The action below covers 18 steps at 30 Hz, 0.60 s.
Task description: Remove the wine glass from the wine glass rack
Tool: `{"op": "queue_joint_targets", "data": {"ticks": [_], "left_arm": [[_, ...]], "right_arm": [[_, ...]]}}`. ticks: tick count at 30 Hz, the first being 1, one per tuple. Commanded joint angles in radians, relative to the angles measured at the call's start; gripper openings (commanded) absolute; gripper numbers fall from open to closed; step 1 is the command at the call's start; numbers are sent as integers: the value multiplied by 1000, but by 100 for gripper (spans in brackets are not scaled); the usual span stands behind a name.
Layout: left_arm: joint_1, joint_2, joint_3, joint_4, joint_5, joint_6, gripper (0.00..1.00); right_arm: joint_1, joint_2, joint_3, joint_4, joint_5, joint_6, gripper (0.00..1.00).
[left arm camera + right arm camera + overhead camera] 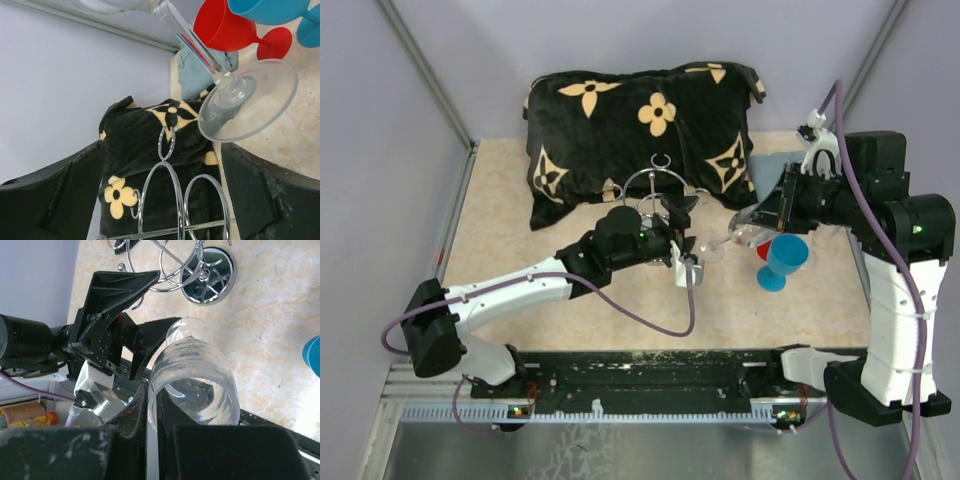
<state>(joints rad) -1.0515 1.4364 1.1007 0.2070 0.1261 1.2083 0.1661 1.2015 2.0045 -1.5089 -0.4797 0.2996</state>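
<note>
R end effector (758, 228) gripping the wine glass (192, 375) by its bowl. Glass is sideways, centre-right in top view, apart from the wine glass rack (220, 275). L end effector (682, 240) wide, empty. Removal looks done; prob. only set-down on tabletop (500, 235) left.

Your views are softly, evenly lit; shadows are faint. The wine glass rack (217, 282) glints, and near foregrounds blur.

Robot lab test cell: plain pale enclosure walls (380, 100), aluminium mounting rail (650, 410), marble-look tabletop (770, 330).
</note>
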Motion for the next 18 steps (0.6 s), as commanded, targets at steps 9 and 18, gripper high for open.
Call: {"op": "queue_joint_targets", "data": {"ticks": [9,18], "left_arm": [[0,12,79,-33,-36,-169,100],[-2,61,281,-129,-9,-292,100]], "right_arm": [[9,9,132,24,253,48,0],[10,-9,131,110,582,73,0]]}}
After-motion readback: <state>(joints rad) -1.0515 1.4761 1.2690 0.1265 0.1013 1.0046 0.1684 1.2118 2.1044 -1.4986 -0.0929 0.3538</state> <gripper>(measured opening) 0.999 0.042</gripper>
